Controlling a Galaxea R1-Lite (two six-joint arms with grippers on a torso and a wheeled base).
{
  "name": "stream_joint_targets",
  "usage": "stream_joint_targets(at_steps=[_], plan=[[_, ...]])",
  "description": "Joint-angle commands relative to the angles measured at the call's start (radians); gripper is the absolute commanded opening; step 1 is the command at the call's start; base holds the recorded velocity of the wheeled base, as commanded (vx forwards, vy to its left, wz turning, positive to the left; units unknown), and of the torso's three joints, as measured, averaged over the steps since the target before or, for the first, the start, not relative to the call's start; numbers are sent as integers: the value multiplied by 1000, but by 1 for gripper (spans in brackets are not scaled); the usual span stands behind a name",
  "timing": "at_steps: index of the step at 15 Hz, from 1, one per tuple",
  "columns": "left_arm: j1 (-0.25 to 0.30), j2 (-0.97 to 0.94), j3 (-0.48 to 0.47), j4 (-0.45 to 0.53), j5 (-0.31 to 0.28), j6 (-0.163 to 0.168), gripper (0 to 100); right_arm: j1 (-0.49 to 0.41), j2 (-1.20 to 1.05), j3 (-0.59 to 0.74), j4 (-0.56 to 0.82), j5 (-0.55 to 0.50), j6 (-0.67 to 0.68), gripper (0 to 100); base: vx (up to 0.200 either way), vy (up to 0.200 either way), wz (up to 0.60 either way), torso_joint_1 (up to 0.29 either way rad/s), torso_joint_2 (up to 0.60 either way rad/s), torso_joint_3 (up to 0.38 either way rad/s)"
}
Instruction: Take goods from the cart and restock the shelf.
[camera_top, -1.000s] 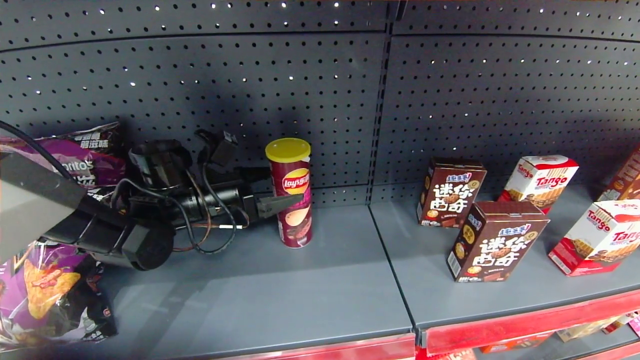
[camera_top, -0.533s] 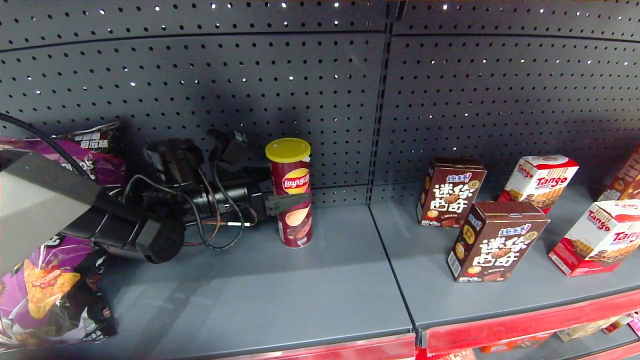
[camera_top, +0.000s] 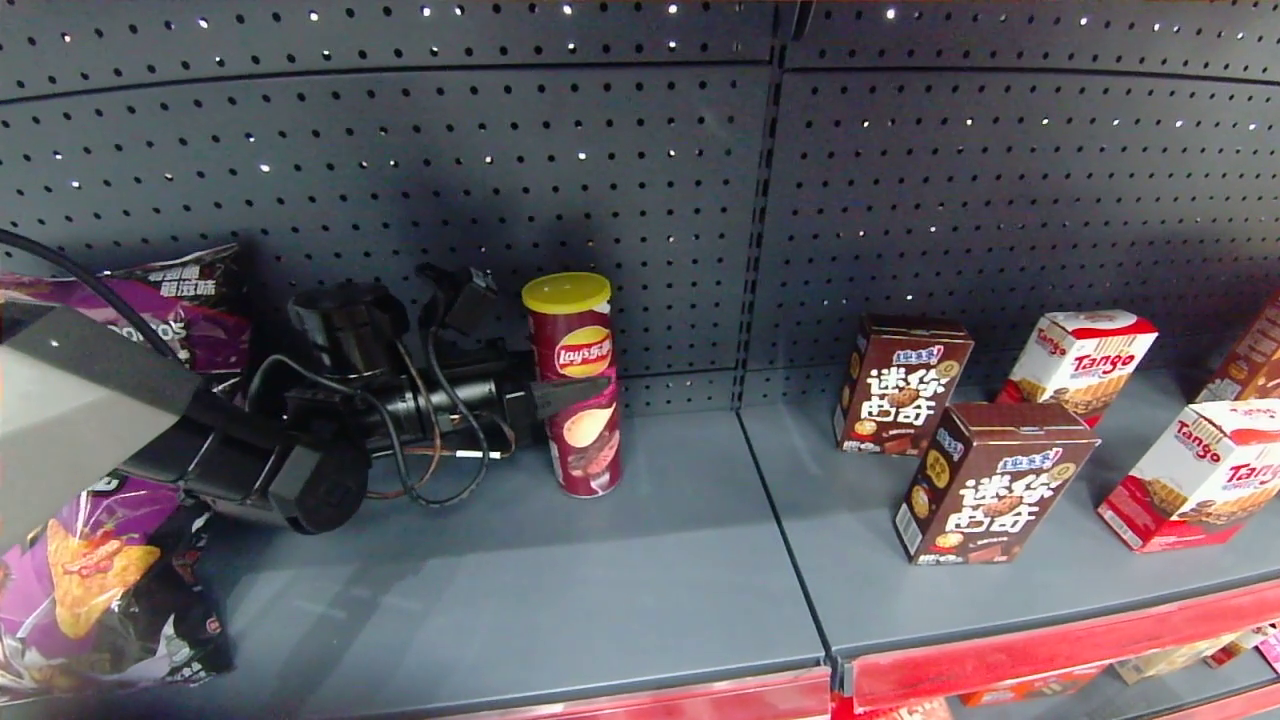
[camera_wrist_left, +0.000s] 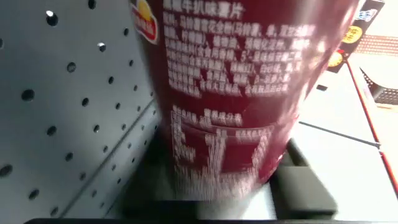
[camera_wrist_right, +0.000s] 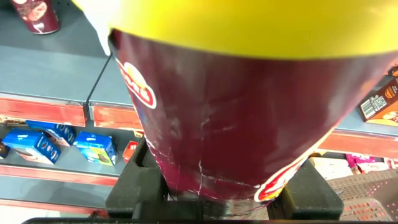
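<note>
Pinching the can (camera_top: 580, 340) at mid-height, the left gripper's (camera_top: 577, 397) fingers (camera_top: 562, 392) sit one in front of it and one behind, pressed to its sides; the can looks to have its base on the shelf (camera_top: 600, 580), close to the pegboard (camera_top: 400, 180), leaning slightly toward the arm. Low in the right wrist view, the right gripper (camera_wrist_right: 224, 199) clamps a second can (camera_wrist_right: 236, 124) between two black pads, held out in front of the shelf edge.

By my reading, the first can is already on the shelf and only just gripped, to be shifted; the arm must move it without tipping it (the lean makes that a real risk); the second can is yet to be shelved, and how much remains in the cart I cannot tell.

Both cans are stiff tubes, glossy maroon wrap, smooth yellow plastic lids; round and slick, so they could roll if knocked over. The shelf is flat grey painted metal with a red front strip; the pegboard is dark perforated sheet. To the robot's left lie soft, crinkly purple bags (camera_top: 90, 570); to its right stand brown boxes (camera_top: 985, 480) and red-and-white wafer boxes (camera_top: 1080, 360), all square-edged card, well apart from the can.
</note>
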Motion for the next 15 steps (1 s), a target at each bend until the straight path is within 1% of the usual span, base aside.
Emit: stream_joint_targets(at_steps=[1,2,3,4,6,8,9,12,13,15], plan=[[-5,-65,52,-3,0,-1,0,1,0,-2,0,1,-1,0,0,0,0,0,0,0],[-14,-119,107,-7,0,1,0,1,-1,-2,0,1,-1,0,0,0,0,0,0,0],[-18,-148,138,-10,0,1,0,1,-5,-3,0,-1,-1,0,0,0,0,0,0,0],[-21,-165,153,-12,0,1,0,1,-5,-3,2,-1,-1,0,0,0,0,0,0,0],[-33,-230,217,-15,-1,1,0,-1,-12,-8,6,-2,-1,0,0,0,0,0,0,0],[-39,-254,247,-18,-1,-1,0,-2,-14,-8,8,-2,-1,0,0,0,0,0,0,0],[-48,-297,297,-18,-1,1,0,-4,-18,-6,11,-2,1,0,0,0,0,0,0,0],[-62,-337,355,-20,-1,4,0,-4,-18,-5,11,-2,1,0,0,0,0,0,0,0],[-64,-345,368,-30,-1,4,0,-4,-18,-5,11,-2,-1,0,0,0,0,0,0,0],[-76,-351,426,-96,-3,-1,0,-7,-23,0,11,-2,1,0,0,0,0,0,0,0]])
